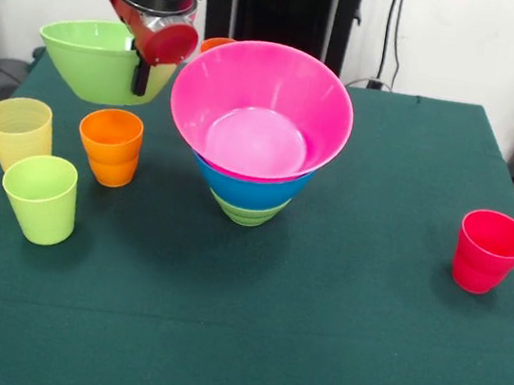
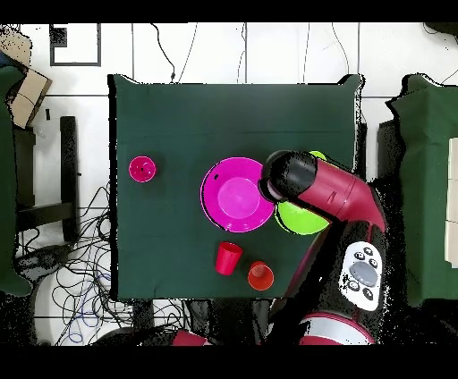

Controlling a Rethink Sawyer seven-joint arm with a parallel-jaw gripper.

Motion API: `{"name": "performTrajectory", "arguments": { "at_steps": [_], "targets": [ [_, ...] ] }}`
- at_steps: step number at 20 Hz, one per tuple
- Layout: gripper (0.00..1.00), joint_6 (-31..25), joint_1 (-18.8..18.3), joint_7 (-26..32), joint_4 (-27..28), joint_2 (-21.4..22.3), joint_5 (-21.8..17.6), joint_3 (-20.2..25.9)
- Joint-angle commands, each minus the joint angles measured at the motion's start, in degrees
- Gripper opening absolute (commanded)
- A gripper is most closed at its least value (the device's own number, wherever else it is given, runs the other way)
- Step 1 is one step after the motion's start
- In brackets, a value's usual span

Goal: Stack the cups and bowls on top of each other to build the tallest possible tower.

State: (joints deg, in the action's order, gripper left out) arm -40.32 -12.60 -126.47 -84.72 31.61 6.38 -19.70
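Observation:
The tower stands mid-table: a large pink bowl (image 1: 261,107) (image 2: 236,193) nested in a blue bowl (image 1: 250,190), on a small light green bowl (image 1: 246,212). My gripper (image 1: 141,73) is shut on the near rim of a large light green bowl (image 1: 94,59) (image 2: 304,219), held just left of the tower. Below it stand a pale yellow cup (image 1: 19,130), a lime green cup (image 1: 41,198) and an orange cup (image 1: 110,146). A red cup (image 1: 489,251) (image 2: 142,168) stands alone at the right. Another orange cup (image 1: 216,44) (image 2: 260,275) and a red cup (image 2: 228,257) sit behind the tower.
The green table (image 1: 314,335) reaches well behind the tower. In the overhead view my arm (image 2: 344,197) covers the side with the three cups. Cables (image 2: 80,286) lie on the floor beside the table.

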Motion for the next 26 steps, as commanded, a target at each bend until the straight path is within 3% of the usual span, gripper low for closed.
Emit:
{"name": "performTrajectory", "arguments": {
  "at_steps": [1,26],
  "targets": [
    [0.00,-8.16,1.70,-9.93,3.69,-0.43,1.48,1.64],
    [0.00,-13.39,2.35,-9.92,9.82,-2.00,2.93,-0.46]
  ]
}}
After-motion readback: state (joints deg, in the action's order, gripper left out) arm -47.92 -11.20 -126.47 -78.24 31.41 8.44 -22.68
